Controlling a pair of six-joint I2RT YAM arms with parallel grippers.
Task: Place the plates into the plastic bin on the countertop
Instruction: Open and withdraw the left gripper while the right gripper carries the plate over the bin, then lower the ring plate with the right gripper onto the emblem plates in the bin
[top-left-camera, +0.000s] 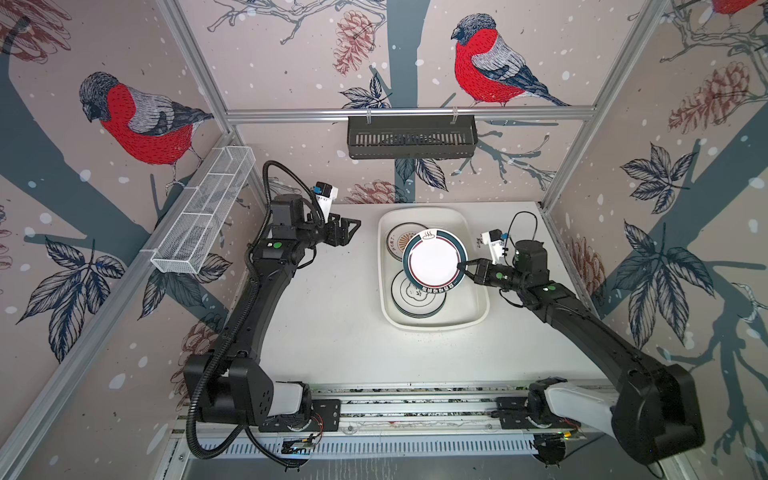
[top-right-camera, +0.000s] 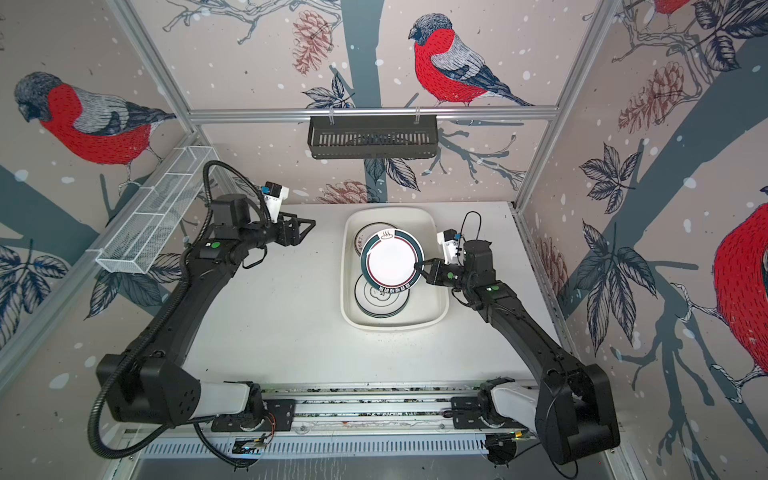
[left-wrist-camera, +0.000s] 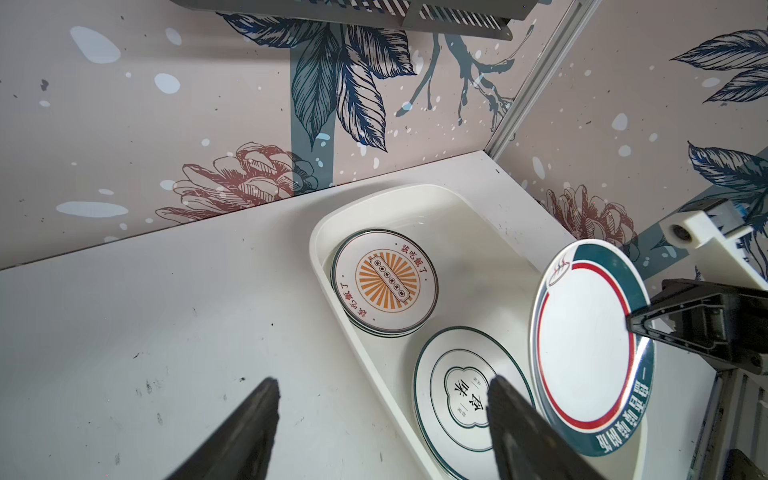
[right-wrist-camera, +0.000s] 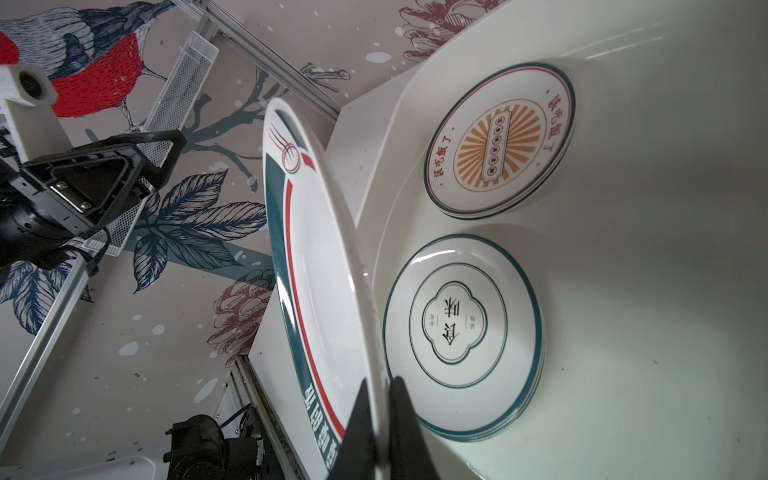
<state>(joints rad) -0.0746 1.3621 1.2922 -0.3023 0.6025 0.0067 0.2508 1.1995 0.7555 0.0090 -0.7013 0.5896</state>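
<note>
My right gripper (top-left-camera: 460, 266) (top-right-camera: 418, 266) (right-wrist-camera: 379, 384) is shut on the rim of a white plate with a dark green lettered rim and a red ring (top-left-camera: 434, 259) (top-right-camera: 391, 257) (left-wrist-camera: 586, 349) (right-wrist-camera: 307, 266), holding it in the air over the plastic bin (top-left-camera: 478, 307) (top-right-camera: 436, 316) (left-wrist-camera: 332, 307) (right-wrist-camera: 644, 208). Inside the bin lie a stack topped by an orange sunburst plate (top-left-camera: 397, 241) (left-wrist-camera: 384, 280) (right-wrist-camera: 498, 141) and a stack topped by a clover-emblem plate (top-left-camera: 409, 297) (left-wrist-camera: 461, 386) (right-wrist-camera: 461, 336). My left gripper (top-left-camera: 353, 230) (top-right-camera: 309, 230) (left-wrist-camera: 382, 395) is open and empty, left of the bin above the countertop (top-left-camera: 324, 324).
A black slotted rack (top-left-camera: 411, 137) hangs on the back rail. A white wire-mesh basket (top-left-camera: 203, 216) is fixed along the left wall. Aluminium rails frame the countertop, and both arm bases sit along its front edge.
</note>
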